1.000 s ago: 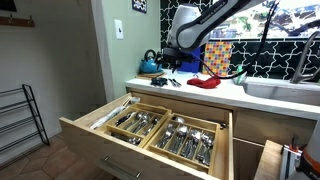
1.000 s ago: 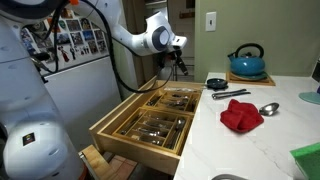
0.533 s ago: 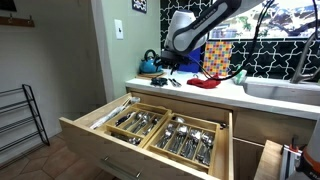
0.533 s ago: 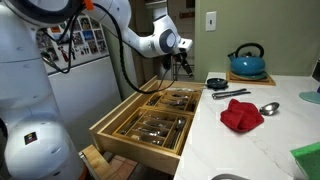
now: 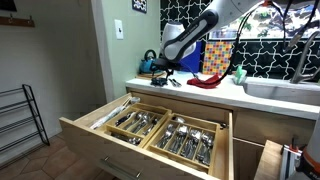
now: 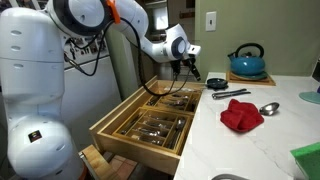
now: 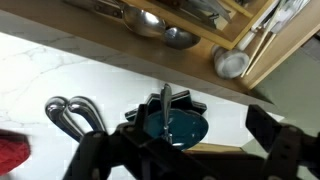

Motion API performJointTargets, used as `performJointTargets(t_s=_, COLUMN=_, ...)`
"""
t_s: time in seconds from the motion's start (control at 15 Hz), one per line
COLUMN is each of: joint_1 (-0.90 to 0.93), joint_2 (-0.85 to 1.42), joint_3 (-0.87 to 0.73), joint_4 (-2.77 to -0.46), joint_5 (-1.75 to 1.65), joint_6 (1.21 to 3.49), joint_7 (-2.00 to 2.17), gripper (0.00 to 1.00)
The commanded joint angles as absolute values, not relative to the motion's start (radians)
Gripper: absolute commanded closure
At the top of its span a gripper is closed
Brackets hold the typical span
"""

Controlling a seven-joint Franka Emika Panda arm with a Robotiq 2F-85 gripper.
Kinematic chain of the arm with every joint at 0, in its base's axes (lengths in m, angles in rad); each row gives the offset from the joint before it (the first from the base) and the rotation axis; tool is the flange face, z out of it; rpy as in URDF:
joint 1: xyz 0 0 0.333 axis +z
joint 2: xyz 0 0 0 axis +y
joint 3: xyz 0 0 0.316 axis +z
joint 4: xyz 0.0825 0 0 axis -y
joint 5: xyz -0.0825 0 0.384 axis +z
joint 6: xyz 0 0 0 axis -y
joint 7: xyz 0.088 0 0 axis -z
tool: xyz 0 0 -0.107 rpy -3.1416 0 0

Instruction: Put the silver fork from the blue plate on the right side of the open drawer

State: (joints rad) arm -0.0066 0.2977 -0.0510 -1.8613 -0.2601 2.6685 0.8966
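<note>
A: Fingers?
B: Wide open, empty, just short of the blue plate. You move down and across to it, straddle the silver fork and close across its shaft.
A: Fork?
B: On the plate, at the table edge by the drawer. Its long axis points toward the drawer; can't tell the tine end.

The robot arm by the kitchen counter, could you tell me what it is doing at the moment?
The arm is working at the counter, above the pulled-out drawer, whose wooden trays hold silver cutlery. Its gripper hangs just short of the blue plate near the counter's edge, with the jaws open. The silver fork lies across the plate and has not been grasped yet, so the pickup is about to begin and nothing has gone into the drawer.
</note>
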Motion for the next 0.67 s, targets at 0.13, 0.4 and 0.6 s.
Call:
performJointTargets(t_s=0.13, joint_1=0.046, joint_2=0.426, joint_3=-0.128, joint_4=-1.723, joint_5=-0.239, joint_6=2.635, joint_7=0.882, gripper=0.0)
performJointTargets(t_s=0.4, joint_1=0.068, joint_2=0.481, joint_3=-0.164, joint_4=-1.661, joint_5=-0.244, joint_6=2.605, joint_7=0.884, gripper=0.0)
performJointTargets(t_s=0.6, joint_1=0.079, joint_2=0.514, joint_3=-0.184, joint_4=-1.621, joint_5=-0.251, joint_6=2.568, joint_7=0.885, gripper=0.15)
